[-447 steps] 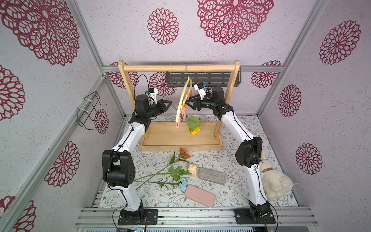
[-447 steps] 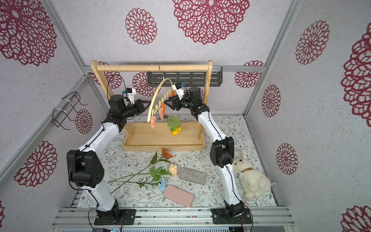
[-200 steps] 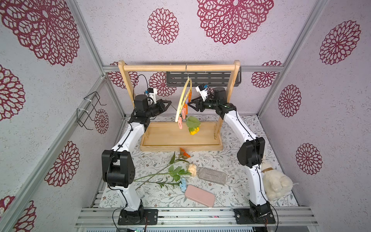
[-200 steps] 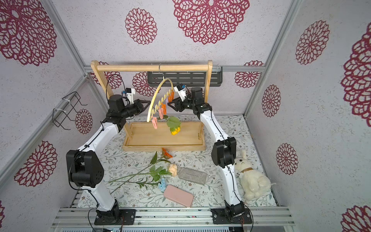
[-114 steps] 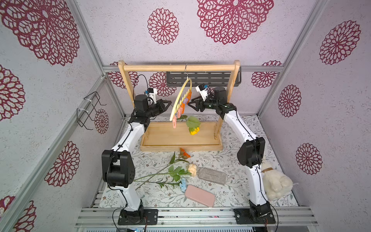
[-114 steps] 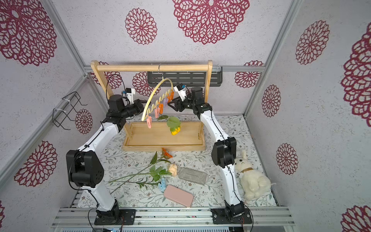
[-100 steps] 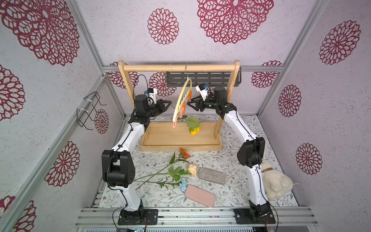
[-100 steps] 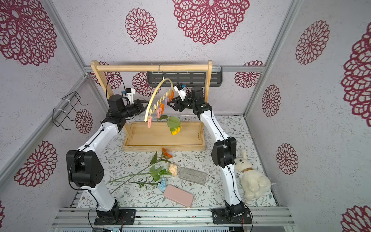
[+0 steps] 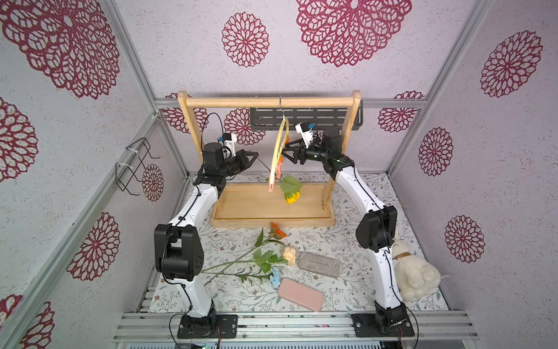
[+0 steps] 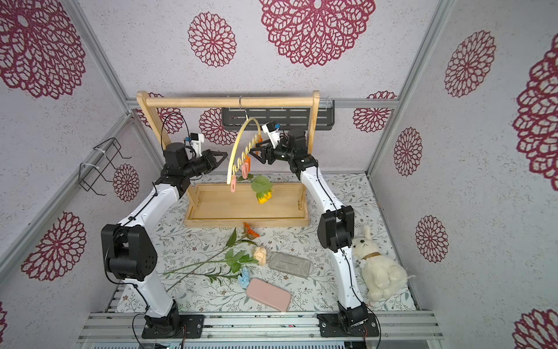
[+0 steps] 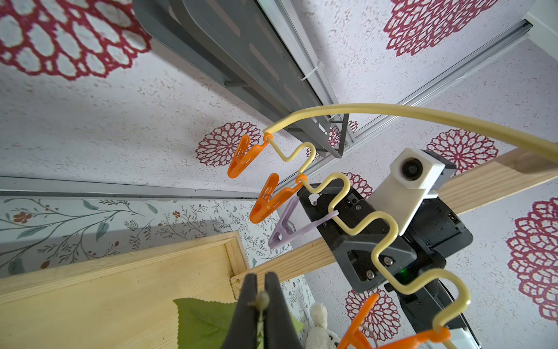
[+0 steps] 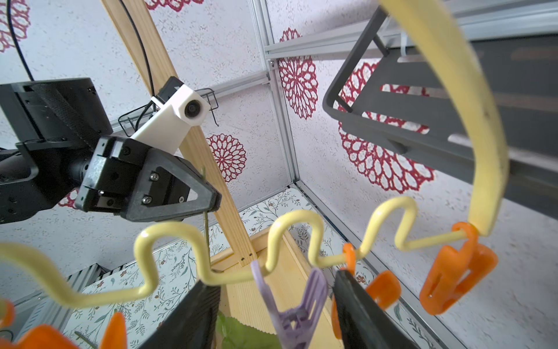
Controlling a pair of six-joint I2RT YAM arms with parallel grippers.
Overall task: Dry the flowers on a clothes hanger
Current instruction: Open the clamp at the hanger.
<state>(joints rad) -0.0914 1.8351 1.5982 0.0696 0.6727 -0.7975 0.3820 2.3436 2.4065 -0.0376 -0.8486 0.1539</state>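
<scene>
One stem tip [image 11: 262, 298], likely of the sunflower [image 9: 292, 197], peeks from the left tool [image 11: 261, 279].

Reaches both arms up and inward from the base, elbows bent, wrists facing each other. Pinches stem of sunflower [image 9: 291, 197] in left gripper [image 9: 255, 154], jaws tight together. Holds right gripper [image 9: 287, 153] nearby, jaws spread apart.
</scene>
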